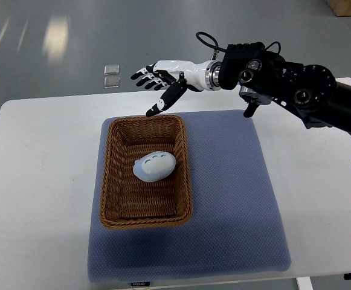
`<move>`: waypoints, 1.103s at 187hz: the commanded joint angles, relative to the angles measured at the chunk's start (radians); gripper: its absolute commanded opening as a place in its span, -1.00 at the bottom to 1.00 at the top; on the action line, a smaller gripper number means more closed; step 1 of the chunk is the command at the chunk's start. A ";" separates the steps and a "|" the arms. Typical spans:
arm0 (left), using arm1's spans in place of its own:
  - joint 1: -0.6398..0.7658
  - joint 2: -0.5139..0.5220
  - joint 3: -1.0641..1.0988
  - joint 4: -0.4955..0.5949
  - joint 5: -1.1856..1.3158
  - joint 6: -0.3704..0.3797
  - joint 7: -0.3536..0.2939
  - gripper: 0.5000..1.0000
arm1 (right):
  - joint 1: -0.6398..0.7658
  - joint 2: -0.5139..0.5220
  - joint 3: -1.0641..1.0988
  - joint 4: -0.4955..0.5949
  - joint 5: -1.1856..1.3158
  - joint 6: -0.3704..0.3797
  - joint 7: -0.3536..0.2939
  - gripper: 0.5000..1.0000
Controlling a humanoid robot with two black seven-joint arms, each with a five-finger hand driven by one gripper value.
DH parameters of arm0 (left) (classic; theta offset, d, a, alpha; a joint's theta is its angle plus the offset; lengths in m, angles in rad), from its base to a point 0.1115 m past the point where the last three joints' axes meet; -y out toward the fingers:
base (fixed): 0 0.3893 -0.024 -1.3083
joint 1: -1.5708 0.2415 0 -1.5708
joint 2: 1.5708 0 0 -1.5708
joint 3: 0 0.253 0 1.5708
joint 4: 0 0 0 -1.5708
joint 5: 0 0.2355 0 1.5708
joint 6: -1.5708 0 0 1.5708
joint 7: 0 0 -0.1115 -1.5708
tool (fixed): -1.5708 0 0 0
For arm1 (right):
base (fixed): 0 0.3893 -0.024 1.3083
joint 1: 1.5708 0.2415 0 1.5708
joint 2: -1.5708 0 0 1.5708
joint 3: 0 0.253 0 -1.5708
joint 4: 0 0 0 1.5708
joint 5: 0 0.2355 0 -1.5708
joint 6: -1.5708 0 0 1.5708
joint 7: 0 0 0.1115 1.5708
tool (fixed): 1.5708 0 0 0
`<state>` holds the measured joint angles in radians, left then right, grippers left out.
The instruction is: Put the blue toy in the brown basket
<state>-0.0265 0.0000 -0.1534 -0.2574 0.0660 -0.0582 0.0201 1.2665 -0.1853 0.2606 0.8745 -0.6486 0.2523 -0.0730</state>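
Top view: blue toy (154, 166) lies inside brown basket (184, 163), mid-floor, slightly toward basket's far end. Basket sits on blue mat (235, 193), left half, mat centred on white table (36, 181). Right hand (163, 78) hovers beyond basket's far rim, fingers spread, holding nothing (thumb points down toward rim). Left arm not visible.

Judgement: placement looks done; step in hand is retreat. Do it well: lift clear first, then pull back toward right edge, keep thumb off wicker rim so basket doesn't shift.

Woven wicker brown basket (184, 172), smooth matt blue toy (154, 166), textured cloth mat (235, 193), glossy plastic right hand (163, 77) above basket's far rim
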 commanded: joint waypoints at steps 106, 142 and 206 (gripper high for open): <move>0.000 0.000 0.000 0.001 0.000 0.000 0.001 1.00 | -0.641 0.092 0.844 -0.026 0.520 -0.041 0.205 0.59; 0.000 0.000 0.000 0.001 0.000 0.000 0.000 1.00 | -0.676 0.151 0.844 -0.054 0.521 -0.011 0.233 0.59; 0.000 0.000 0.000 0.001 0.000 0.000 0.000 1.00 | -0.676 0.162 0.832 -0.064 0.521 0.030 0.233 0.60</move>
<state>-0.0260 0.0000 -0.1533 -0.2561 0.0660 -0.0582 0.0212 0.5907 -0.0256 1.1006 0.8131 -0.1271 0.2786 0.1595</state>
